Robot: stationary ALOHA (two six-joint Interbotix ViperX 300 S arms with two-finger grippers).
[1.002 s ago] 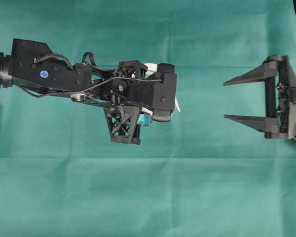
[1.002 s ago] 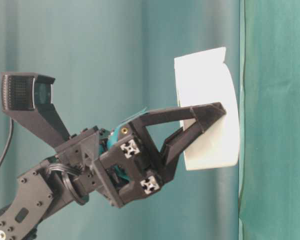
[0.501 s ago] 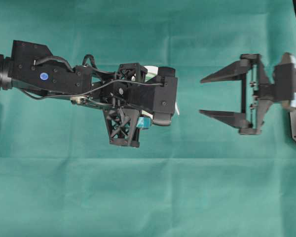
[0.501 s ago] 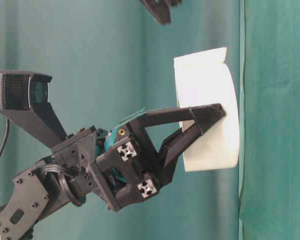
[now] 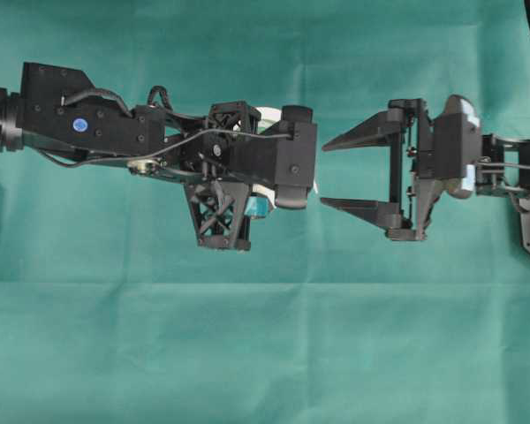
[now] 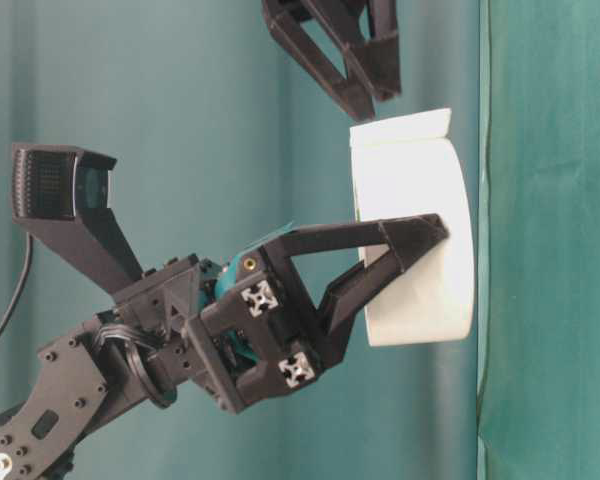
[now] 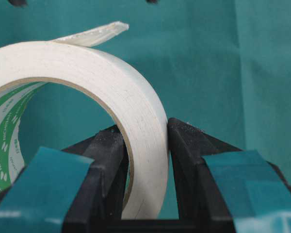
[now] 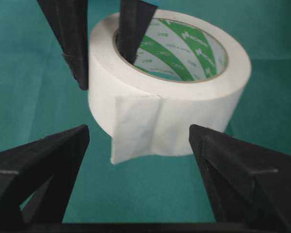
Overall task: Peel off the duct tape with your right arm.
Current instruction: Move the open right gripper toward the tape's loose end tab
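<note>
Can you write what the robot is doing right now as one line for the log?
left tool: shut on duct tape, holding roll up | right tool: open, facing roll, not touching | loose strip end: hanging free, not yet peeled

- There was one roll of duct tape (image 8: 169, 92), white with a green-striped inner core.
- One loose strip end (image 8: 136, 128) hung off that roll.
- Two black robot arms were in view: one left arm (image 5: 79, 124) and one right arm (image 5: 459, 146).
- There were two grippers, the left gripper (image 7: 145, 141) and the right gripper (image 5: 329, 173), each with two fingers, four in all.
- One green cloth (image 5: 265, 353) covered the table.
</note>
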